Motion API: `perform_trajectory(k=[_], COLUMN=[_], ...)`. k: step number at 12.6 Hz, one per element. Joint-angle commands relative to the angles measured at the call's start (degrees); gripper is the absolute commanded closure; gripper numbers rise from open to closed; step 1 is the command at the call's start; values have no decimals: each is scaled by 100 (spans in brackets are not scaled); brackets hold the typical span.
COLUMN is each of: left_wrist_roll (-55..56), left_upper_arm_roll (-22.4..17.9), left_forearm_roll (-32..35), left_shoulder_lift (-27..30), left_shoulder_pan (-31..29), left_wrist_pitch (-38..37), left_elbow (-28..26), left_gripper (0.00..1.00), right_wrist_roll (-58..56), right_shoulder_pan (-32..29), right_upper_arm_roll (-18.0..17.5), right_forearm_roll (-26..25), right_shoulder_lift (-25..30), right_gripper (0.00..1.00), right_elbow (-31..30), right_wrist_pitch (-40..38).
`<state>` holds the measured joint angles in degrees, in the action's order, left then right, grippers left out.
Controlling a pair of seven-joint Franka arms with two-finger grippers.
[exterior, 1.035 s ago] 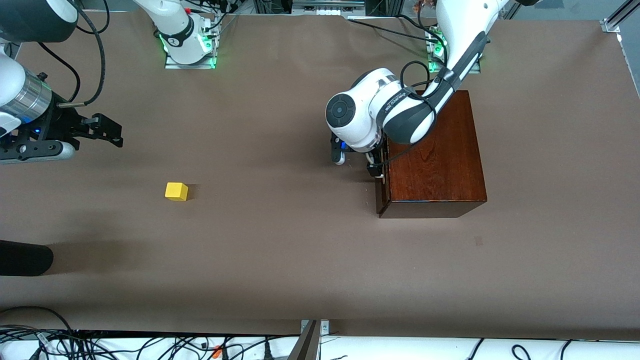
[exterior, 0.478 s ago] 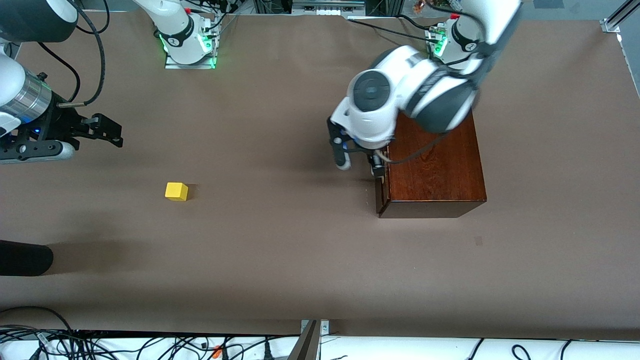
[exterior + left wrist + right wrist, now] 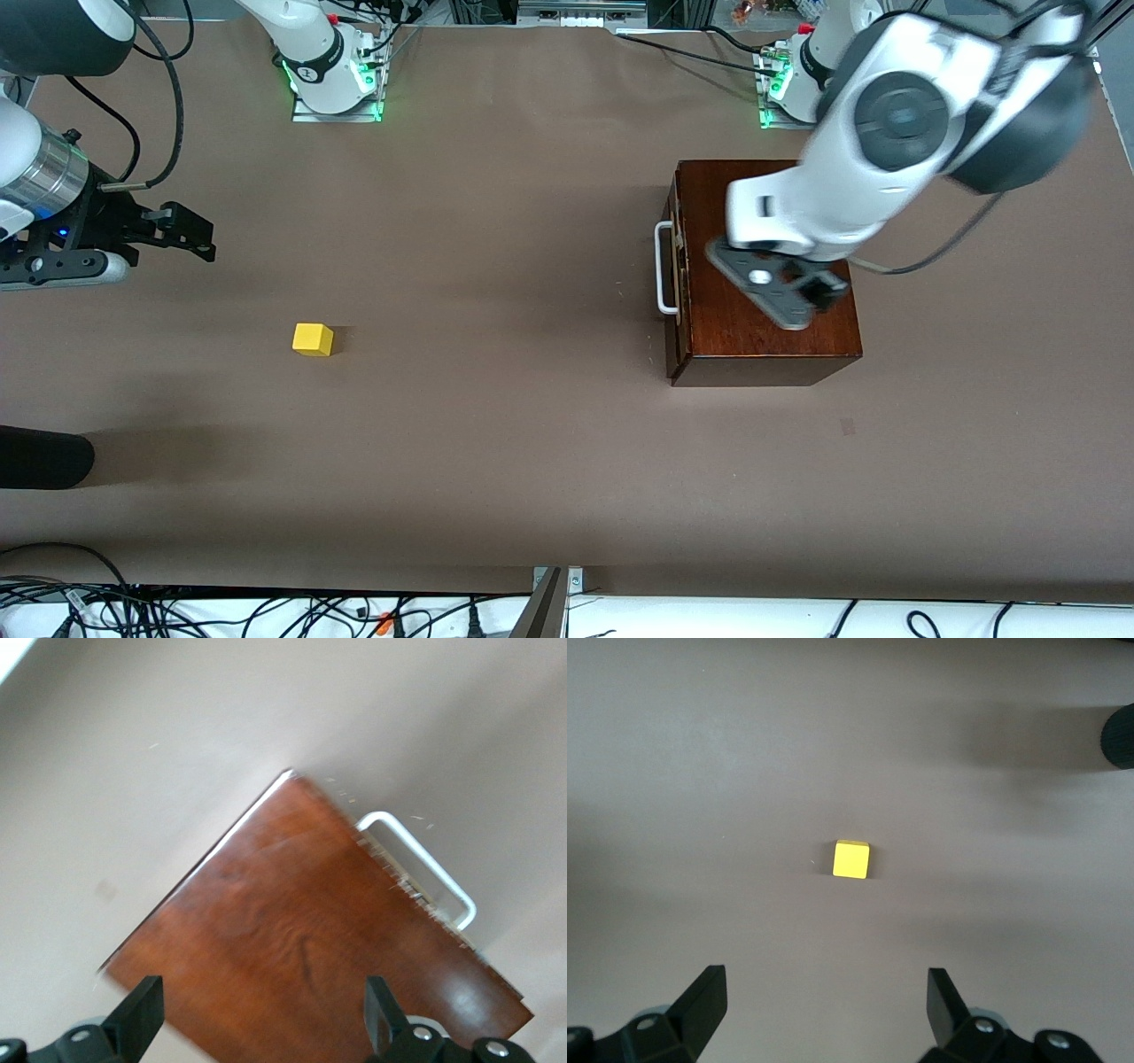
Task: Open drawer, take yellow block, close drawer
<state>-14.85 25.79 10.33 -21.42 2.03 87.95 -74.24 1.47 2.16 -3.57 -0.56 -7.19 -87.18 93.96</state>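
Front view showed the left gripper (image 3: 784, 297) up over the wooden box (image 3: 780, 328), jaws apart and empty, seemingly done with the shut drawer (image 3: 676, 266). The right gripper (image 3: 182, 232) hung jaws apart, waiting, with the yellow block (image 3: 313, 339) on the table (image 3: 496, 443) far below it.

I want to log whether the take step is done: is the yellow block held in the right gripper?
No: the yellow block lies alone on the bare table, apart from the open right gripper above it.
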Motion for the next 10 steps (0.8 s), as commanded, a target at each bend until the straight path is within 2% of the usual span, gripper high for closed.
perform_trajectory(k=[1,5,8,10], left_wrist_roll=[350,701,1254,1571], left_upper_arm_roll=[-485,-1943,-2438,-2614], left_forearm_roll=[-215,-962,-963,-972], left_shoulder_lift=[392,1331,1921,2036], left_shoulder_pan=[-80,60,122,157], left_wrist_pitch=[-147,230,301,476], left_elbow=[-20,-835,-1574,-1725], left_gripper=[0,0,0,0], right_wrist_roll=[55,55,55,55], right_shoulder_pan=[-49,-49,-49,-49], right_upper_arm_roll=[-30,-30,-30,-30], right_forearm_roll=[-32,-32,-32,-32], right_shoulder_lift=[-63,-63,-63,-54], right_gripper=[0,0,0,0], right_elbow=[149,149,158,158], right_wrist_pitch=[-106,-114,-114,-106])
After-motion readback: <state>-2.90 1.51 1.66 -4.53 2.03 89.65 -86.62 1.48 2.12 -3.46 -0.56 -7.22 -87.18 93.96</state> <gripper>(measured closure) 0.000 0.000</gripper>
